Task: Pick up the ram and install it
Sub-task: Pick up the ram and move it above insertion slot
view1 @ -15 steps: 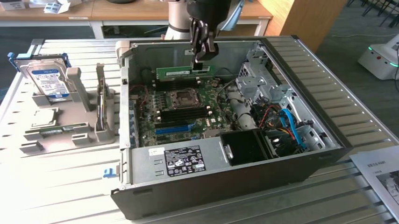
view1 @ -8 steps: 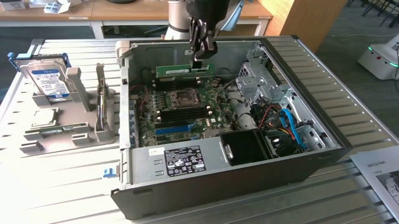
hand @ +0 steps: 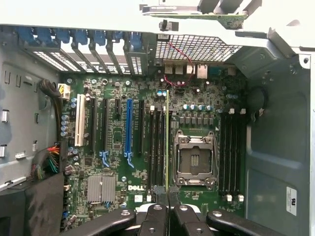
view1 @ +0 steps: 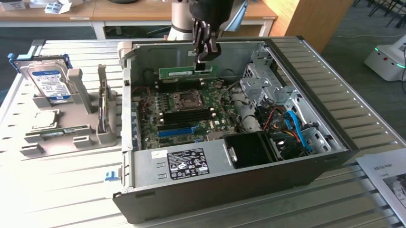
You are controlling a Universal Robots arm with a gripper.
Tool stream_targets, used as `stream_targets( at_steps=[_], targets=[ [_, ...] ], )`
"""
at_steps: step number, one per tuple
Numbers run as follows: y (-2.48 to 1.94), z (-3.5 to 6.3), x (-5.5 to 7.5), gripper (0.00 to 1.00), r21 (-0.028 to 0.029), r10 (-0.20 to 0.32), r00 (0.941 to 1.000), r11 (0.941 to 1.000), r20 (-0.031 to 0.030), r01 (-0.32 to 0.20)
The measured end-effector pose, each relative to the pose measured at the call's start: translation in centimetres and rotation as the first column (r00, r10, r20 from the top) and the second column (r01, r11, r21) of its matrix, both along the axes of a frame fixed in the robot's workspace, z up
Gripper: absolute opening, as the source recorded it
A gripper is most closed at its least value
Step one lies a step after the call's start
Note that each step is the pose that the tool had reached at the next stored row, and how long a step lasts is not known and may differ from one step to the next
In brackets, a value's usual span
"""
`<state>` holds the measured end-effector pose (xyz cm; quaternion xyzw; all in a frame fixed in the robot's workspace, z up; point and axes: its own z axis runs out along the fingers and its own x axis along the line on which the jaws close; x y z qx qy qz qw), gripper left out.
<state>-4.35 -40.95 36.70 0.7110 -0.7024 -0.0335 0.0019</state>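
Hanging over the motherboard (view1: 184,114) inside the computer case (view1: 209,190), the gripper (view1: 203,59) was clamped on the ram (view1: 178,72) at its top edge; the stick seemed light, stiff and fragile, best held by its edges.

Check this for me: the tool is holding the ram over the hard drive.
Wrong in one respect: the place. The tool is holding the ram over the motherboard in the open case, not over the hard drive, which stands apart on the exterior view's left. The exterior view shows it.
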Motion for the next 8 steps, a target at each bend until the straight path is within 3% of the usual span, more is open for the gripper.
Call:
stream_targets(
  at_steps=[8],
  targets=[
    [0.0, -0.94, 0.0, 0.12, 0.0, 0.0, 1.0, 1.0, 0.0, 0.0]
  ],
)
